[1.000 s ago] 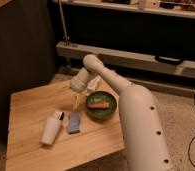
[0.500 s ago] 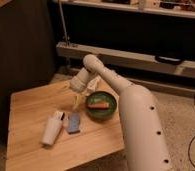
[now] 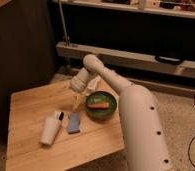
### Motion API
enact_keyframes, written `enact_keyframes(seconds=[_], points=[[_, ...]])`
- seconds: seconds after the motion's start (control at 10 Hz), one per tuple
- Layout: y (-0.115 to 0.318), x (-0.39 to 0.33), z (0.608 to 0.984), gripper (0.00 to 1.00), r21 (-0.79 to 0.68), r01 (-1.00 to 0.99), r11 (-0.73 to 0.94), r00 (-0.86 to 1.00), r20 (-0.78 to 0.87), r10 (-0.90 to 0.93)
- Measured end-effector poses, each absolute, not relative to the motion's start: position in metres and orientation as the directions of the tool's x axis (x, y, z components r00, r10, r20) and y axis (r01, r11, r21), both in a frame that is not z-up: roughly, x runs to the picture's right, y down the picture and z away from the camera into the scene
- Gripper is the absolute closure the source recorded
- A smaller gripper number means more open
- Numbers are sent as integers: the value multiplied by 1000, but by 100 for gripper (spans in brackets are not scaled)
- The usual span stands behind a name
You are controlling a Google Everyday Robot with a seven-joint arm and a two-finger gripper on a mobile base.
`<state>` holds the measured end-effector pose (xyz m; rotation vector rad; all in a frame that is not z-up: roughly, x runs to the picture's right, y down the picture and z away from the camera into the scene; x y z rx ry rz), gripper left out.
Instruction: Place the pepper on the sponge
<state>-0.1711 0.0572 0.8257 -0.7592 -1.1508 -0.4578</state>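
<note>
The pepper [image 3: 97, 105], slim and orange-red, lies inside the round green bowl [image 3: 109, 111] on the wooden table. To the bowl's left, the blue-grey sponge [image 3: 73, 122] rests flat on the tabletop. My gripper [image 3: 77, 102] hangs from the white arm and points down just left of the bowl's rim. It is above the table, beyond the sponge and beside the pepper, with nothing visibly in it.
A white cup-like cylinder [image 3: 50, 128] with a dark tip lies on its side left of the sponge. The wooden table [image 3: 36, 102] ends close in front and on the right. The thick white arm [image 3: 136, 115] rises over the right side. Dark shelving stands behind.
</note>
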Motion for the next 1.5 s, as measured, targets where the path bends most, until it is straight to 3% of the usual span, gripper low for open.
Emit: enact_keyframes(seconds=[0.4,0.7,1.0,1.5], points=[[42,-157,811,20,-291,672,682,453,889,-68],[-1,-121,755,20,-299,643,706,637,721,-275],[-26,-66,719,20,-345,565,749,768,552,-325],[-22,58,724,20,-397,393,829,901,347,-260]])
